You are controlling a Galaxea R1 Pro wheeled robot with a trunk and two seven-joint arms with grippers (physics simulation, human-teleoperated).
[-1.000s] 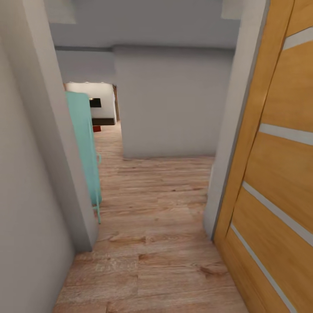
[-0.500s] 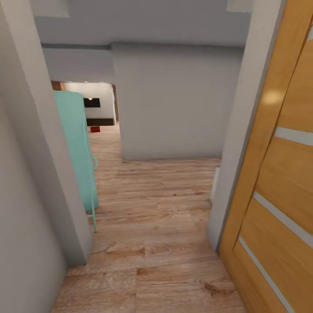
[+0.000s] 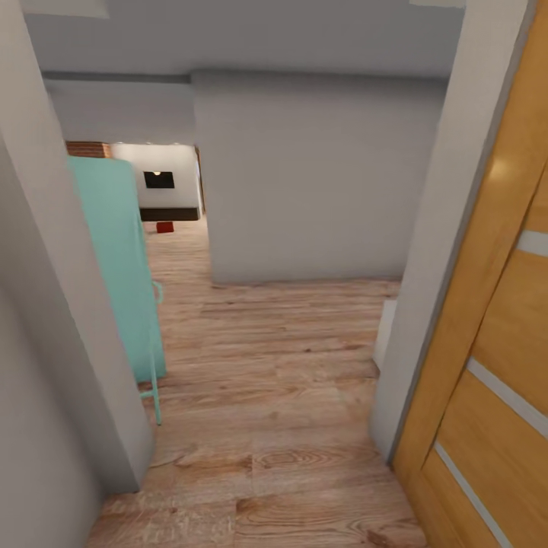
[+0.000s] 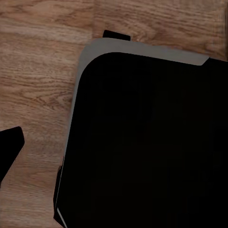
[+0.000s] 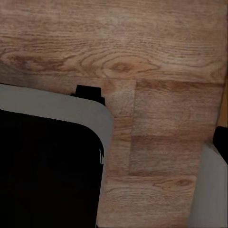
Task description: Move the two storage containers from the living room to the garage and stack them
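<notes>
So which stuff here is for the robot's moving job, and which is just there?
For the job:
- small red thing far down the hall, maybe a storage container, too small to tell
- living room with brick and black TV

Just there:
- turquoise furniture
- wooden door
- grey wall
- wood plank floor

A light wood plank floor [image 3: 266, 365] runs between plain grey walls [image 3: 304, 175]. A tan wooden door [image 3: 495, 342] fills the right edge; a teal metal cabinet [image 3: 118, 266] stands centre left.
</notes>
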